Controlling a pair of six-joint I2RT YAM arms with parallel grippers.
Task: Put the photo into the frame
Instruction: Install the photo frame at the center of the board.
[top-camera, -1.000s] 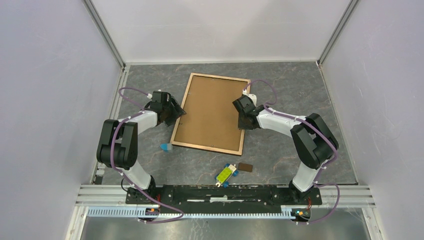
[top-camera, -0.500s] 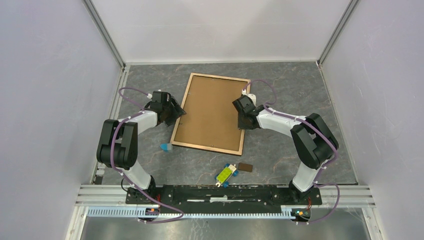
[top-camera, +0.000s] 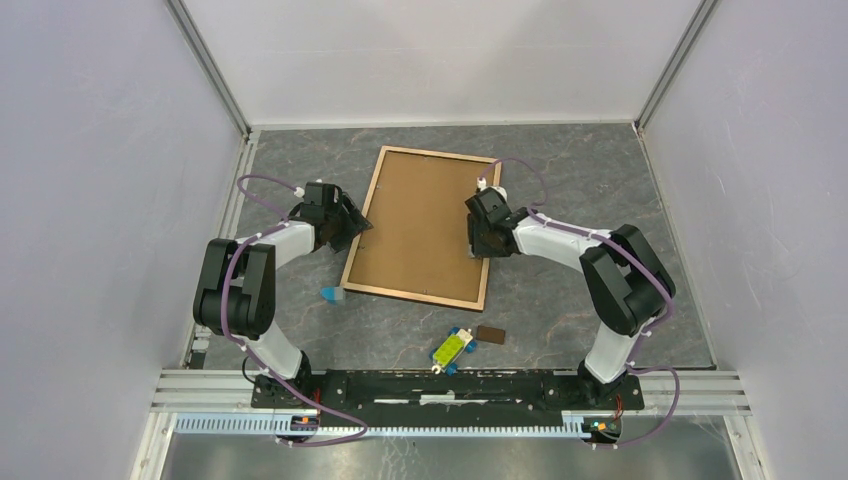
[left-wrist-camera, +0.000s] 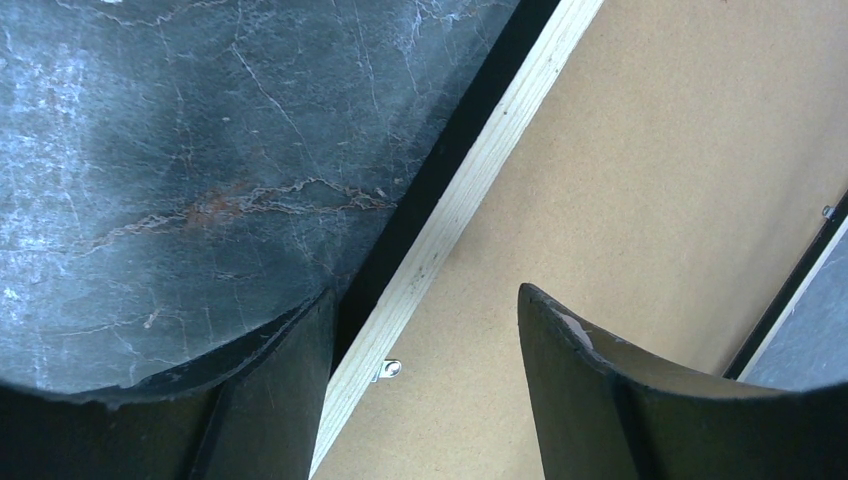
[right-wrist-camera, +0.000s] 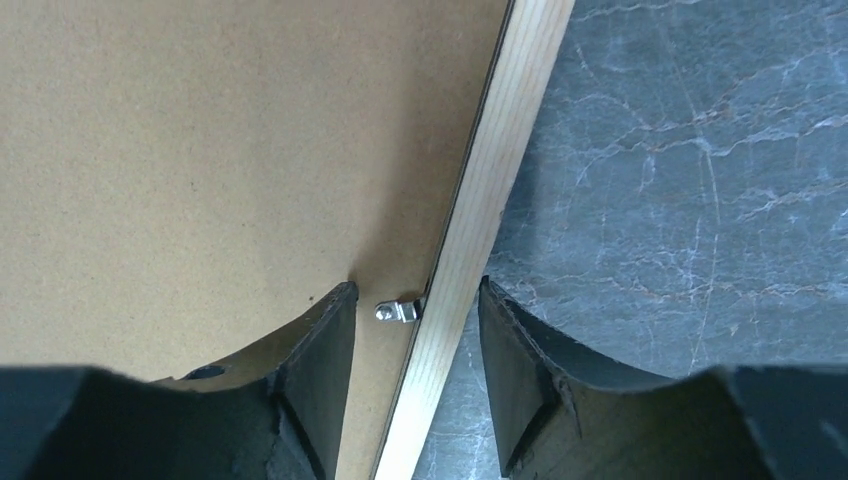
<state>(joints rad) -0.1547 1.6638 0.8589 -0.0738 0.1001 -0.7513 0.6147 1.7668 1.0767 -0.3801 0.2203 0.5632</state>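
Observation:
The frame (top-camera: 440, 154) lies back-side up on the table, with light wood rails and a black outer edge. A plain brown backing board (top-camera: 420, 225) fills it. The photo is hidden. My left gripper (top-camera: 357, 228) is open over the left rail (left-wrist-camera: 480, 160), one finger outside it and one over the board (left-wrist-camera: 650, 150), near a small metal tab (left-wrist-camera: 390, 369). My right gripper (top-camera: 478, 244) is open and straddles the right rail (right-wrist-camera: 510, 130), with a metal tab (right-wrist-camera: 397, 311) between its fingers and the board (right-wrist-camera: 200, 130) on its left.
A small blue piece (top-camera: 331, 294) lies by the frame's near left corner. A green and blue object (top-camera: 452, 349) and a small brown rectangle (top-camera: 490, 334) lie near the front. White walls stand at the left, right and back.
My right gripper has shifted a little to the left, toward the board. The left arm and the frame have not moved.

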